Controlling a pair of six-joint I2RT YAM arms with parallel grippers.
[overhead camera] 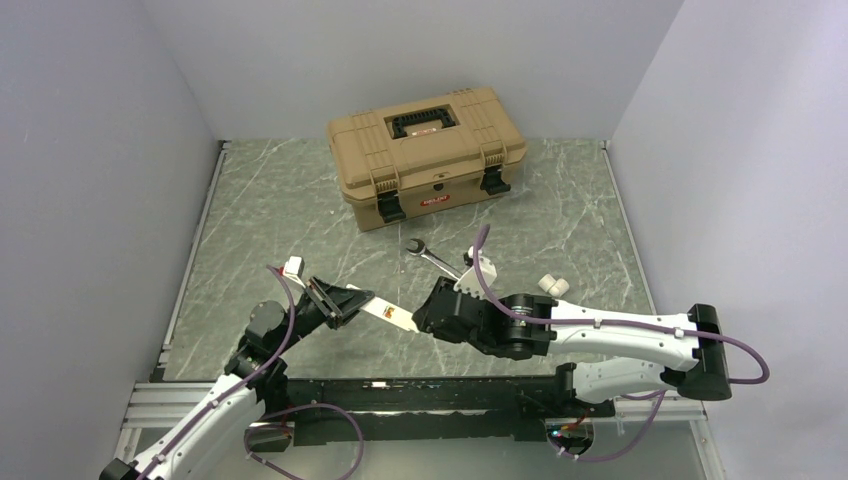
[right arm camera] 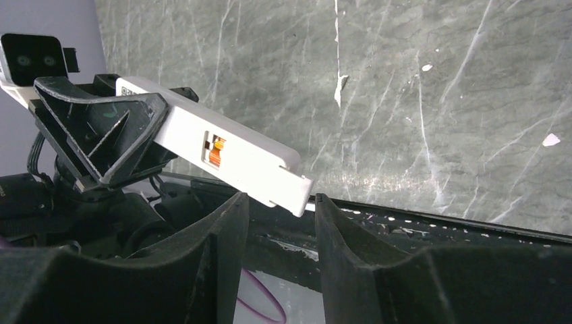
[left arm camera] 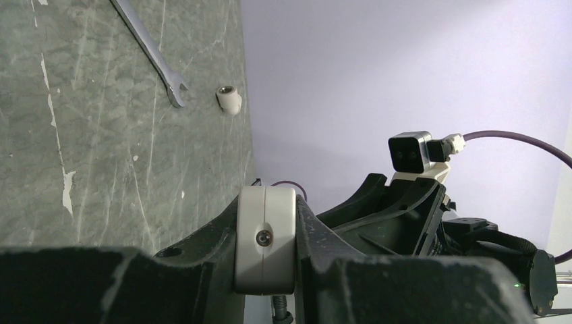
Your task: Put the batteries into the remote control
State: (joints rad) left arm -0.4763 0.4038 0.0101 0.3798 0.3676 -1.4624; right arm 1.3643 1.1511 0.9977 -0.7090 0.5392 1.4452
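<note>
We see a grey-green, marble-veined worktop (overhead camera: 280,200) filling the enclosure between pale walls, and at its far edge a tan plastic toolbox (overhead camera: 425,150) with a black handle and black latches, lid down. Nearer to us, the white left arm (overhead camera: 200,420) reaches up and inward from the lower left, and the white right arm (overhead camera: 620,335) lies across from the right, so their black heads meet near the middle of the near edge. The left end effector (overhead camera: 345,300) is pressed together on one end of the slim white rectangular remote control (overhead camera: 390,315), holding it off the worktop with its free end pointing toward the right arm. From the right wrist we see the orange-brown recess (right arm camera: 214,150) on the face turned toward that camera. The right end effector (right arm camera: 280,202) has its fingers standing apart, one on each side of the remote's free tip, which dips into the gap between them; we cannot tell whether they press on it or merely flank it. A steel open-ended wrench (overhead camera: 432,256) lies flat on the worktop between the toolbox and the right arm's head. A small white cylindrical plastic piece (overhead camera: 553,286) rests on the worktop to the right of the wrench, near it but apart.
</note>
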